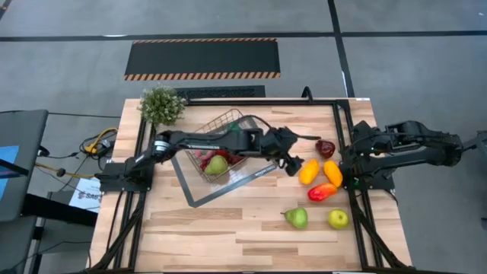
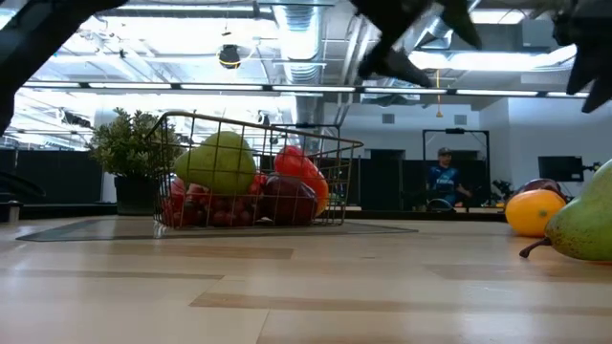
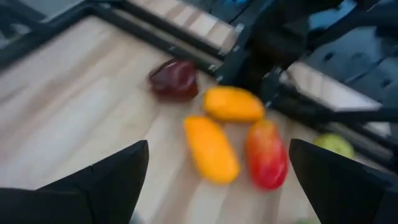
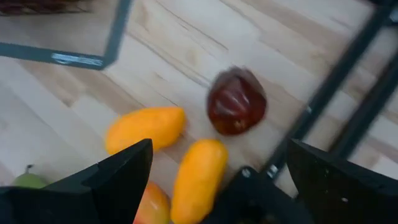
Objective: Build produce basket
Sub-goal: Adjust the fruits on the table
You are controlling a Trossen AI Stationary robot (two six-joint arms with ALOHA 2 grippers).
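The wire basket (image 1: 222, 144) stands on its grey tray (image 1: 199, 192) left of the table's middle. It holds a green fruit (image 1: 217, 164) and red pieces (image 2: 298, 167). To its right, a dark red piece (image 1: 326, 148), two orange pieces (image 1: 309, 171) (image 1: 332, 173), a red piece (image 1: 322, 192), a green pear (image 1: 297, 218) and a green apple (image 1: 338, 219) lie on the wood. My left gripper (image 1: 293, 164) reaches over the basket and hangs open above the table beside the orange pieces (image 3: 210, 148). My right gripper (image 4: 221, 149) is open at the right edge, above the same group.
A bushy potted plant (image 1: 161, 104) stands at the far left corner. Black frame rails (image 1: 338, 114) run along the table's far and right sides. Bare wood (image 1: 228, 236) stretches along the near side. A person (image 2: 443, 177) stands far off in the room.
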